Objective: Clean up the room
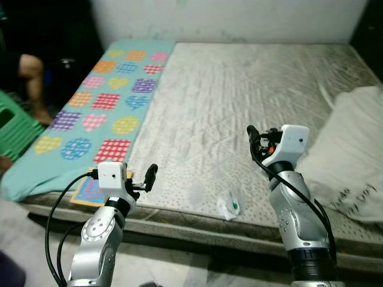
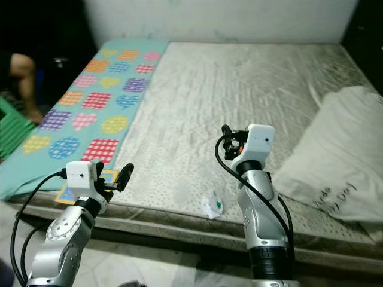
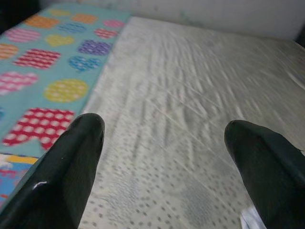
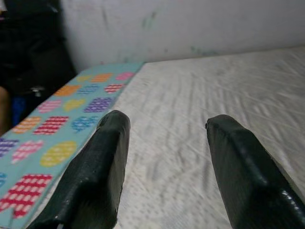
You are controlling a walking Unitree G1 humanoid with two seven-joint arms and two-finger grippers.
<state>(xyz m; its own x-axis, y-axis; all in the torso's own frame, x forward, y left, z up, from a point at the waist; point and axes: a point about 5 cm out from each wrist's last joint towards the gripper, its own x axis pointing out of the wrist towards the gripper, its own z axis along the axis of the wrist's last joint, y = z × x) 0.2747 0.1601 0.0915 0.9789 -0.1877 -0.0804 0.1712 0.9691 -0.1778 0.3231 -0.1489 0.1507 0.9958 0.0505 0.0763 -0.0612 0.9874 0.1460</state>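
Crumpled wrapper (image 1: 229, 207) on dotted, wrinkled mattress (image 1: 239, 89)

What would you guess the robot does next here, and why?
Probably lower the right gripper toward the small white crumpled wrapper near the mattress front edge. It looks like the loose litter nearest the robot, both grippers are open and hold nothing, and the right arm is the closer one.

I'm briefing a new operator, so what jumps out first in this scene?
The teal blanket with bright hearts and circles lies along the mattress's left side. A small crumpled wrapper sits near the front edge, between the open left end effector and right end effector.
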